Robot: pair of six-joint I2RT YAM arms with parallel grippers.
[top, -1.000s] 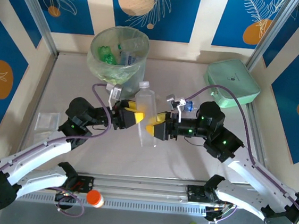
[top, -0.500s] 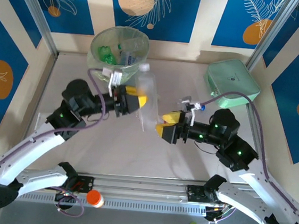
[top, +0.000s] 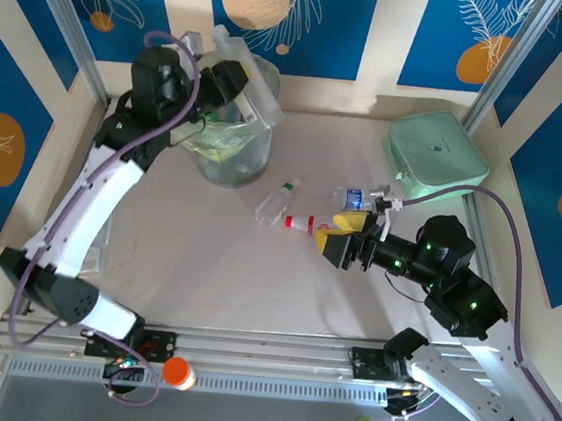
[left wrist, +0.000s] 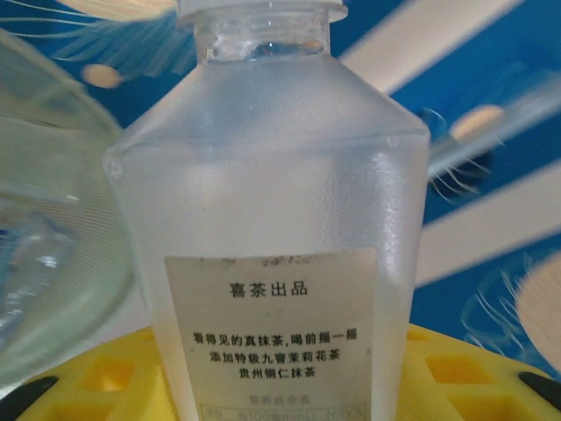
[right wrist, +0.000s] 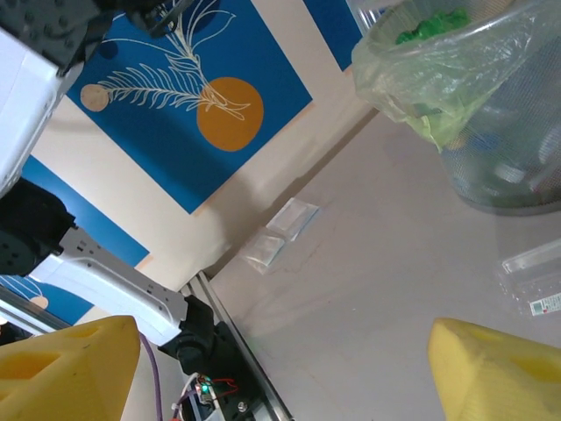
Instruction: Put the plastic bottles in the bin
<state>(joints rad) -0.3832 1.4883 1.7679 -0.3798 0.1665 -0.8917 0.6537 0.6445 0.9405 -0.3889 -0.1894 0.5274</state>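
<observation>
**Bottle held over the bin, three more lying by the right arm**

The left pincer point(top: 226, 82) is raised at the far left and clamped on a big clear bottle point(left wrist: 272, 219), its yellow pads on either side of the labelled lower body. The bottle sits tilted over the mouth of the bin point(top: 236, 161), cap toward the far side and base toward the bin's right rim. Letting go there should drop it inside, though the base looks close enough to that rim to catch it.

The right pincer point(top: 337, 235) hangs open and empty, high over the middle of the table point(top: 195, 262). Just left of its tips lies a red-labelled bottle point(top: 305, 222) on its side, its long axis pointing roughly at the pincer. A small clear bottle point(top: 276, 201) lies a little further left, and a blue-capped bottle point(top: 355, 196) lies just beyond the pincer. The right arm is plainly the nearer one for all three.

The tabletop is pale and smooth, so the bottles may roll. The green case point(top: 435, 156) sits well apart at the far right.
</observation>
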